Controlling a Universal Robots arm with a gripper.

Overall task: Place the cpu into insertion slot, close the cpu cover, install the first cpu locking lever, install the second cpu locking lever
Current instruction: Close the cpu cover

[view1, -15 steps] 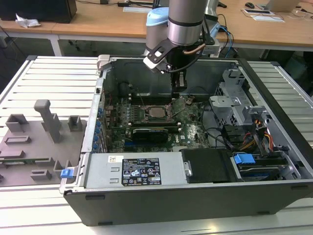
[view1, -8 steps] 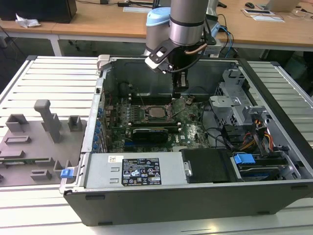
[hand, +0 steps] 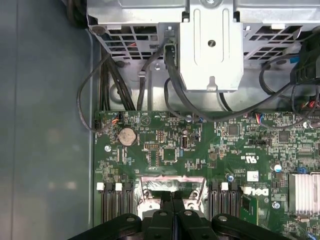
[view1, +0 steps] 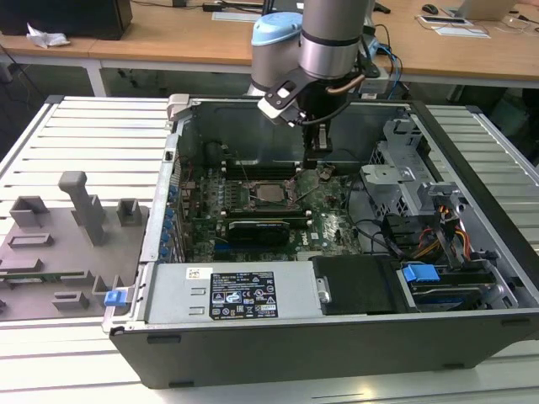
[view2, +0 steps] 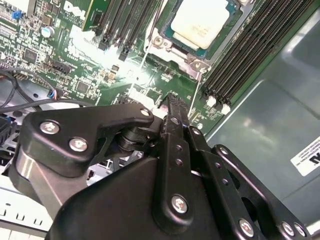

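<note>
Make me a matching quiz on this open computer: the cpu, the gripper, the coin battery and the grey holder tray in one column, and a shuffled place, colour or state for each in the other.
Column one
1. cpu
2. gripper
3. coin battery
4. grey holder tray

Column two
A. round and silvery, on the green board
B. outside the computer case, at the exterior view's left
C. black and shut
D. square with a pale top, between the memory slots

Pairs: 1-D, 2-C, 3-A, 4-B
</note>
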